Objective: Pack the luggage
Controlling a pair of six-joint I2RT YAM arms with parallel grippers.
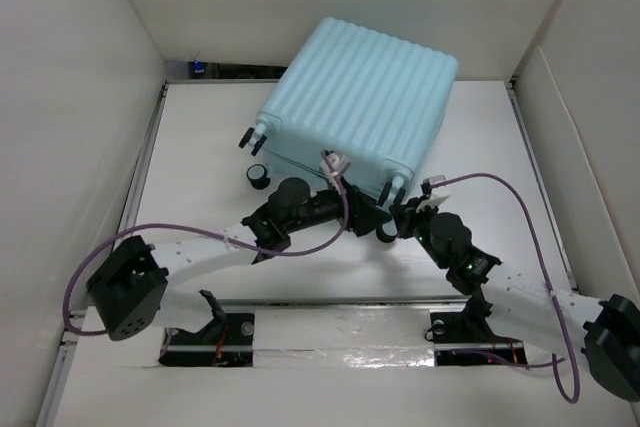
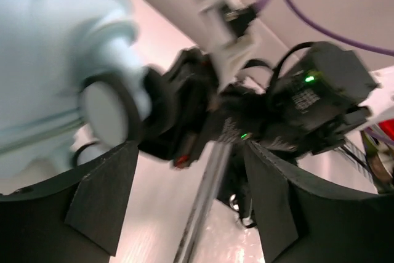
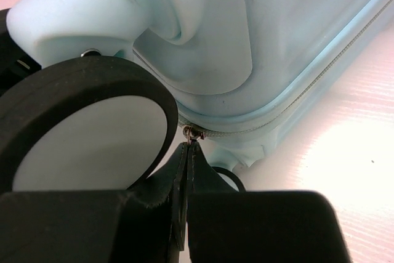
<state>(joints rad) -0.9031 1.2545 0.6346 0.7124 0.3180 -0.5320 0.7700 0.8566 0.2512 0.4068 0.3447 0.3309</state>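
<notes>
The right gripper was pressed fully shut, seemingly pinching the small metal zipper pull just ahead of it, with a black-and-white wheel close on its left. The left gripper stood open, nothing between its fingers. Beyond both grippers, the luggage lay closed on the white table.

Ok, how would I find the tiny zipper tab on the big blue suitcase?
Start at the big pale blue suitcase. Along its near edge a zipper line runs beside a black-and-white wheel. The zipper tab is the tiny brownish metal loop on that line, at the tips of the shut right gripper; everything around it is blue shell or black rubber.
</notes>
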